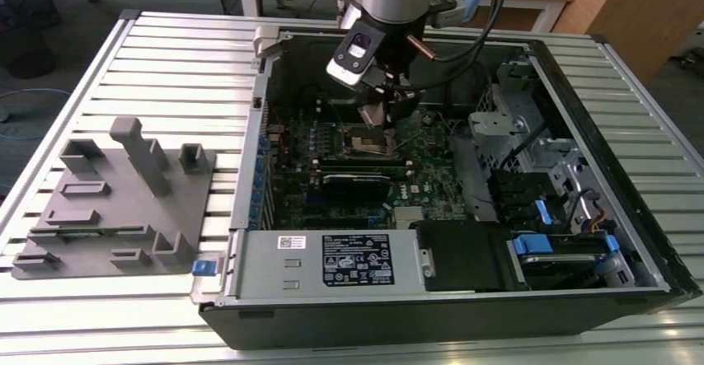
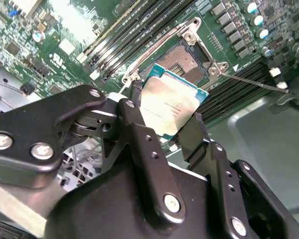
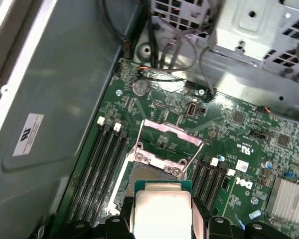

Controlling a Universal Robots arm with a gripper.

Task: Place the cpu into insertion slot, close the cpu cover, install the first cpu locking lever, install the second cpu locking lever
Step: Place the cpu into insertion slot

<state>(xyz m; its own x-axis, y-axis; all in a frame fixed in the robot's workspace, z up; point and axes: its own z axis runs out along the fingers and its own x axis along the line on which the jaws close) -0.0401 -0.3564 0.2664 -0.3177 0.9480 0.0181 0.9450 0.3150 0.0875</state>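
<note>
The cpu (image 2: 172,107), a small square chip with a silvery top and green edge, is clamped between the black fingers (image 2: 134,107) of my gripper (image 2: 167,105), which is shut on it. It hangs tilted just above the insertion slot (image 2: 187,59), whose dark centre lies bare on the green board. In the first wrist view the cpu (image 3: 162,209) sits just short of the slot (image 3: 139,174), and the cpu cover (image 3: 167,134) stands raised open behind it. A thin locking lever (image 2: 254,79) sticks out sideways, unlatched. In the exterior view my gripper (image 1: 380,116) hovers over the slot (image 1: 368,141) inside the open computer case.
Long memory slots (image 3: 97,164) flank the socket. A drive cage (image 3: 249,30) with cables rises beyond the board, and a finned heatsink (image 3: 289,199) lies to one side. A silvery labelled plate (image 1: 352,258) spans the case front. A grey fixture tray (image 1: 110,200) lies at the exterior view's left.
</note>
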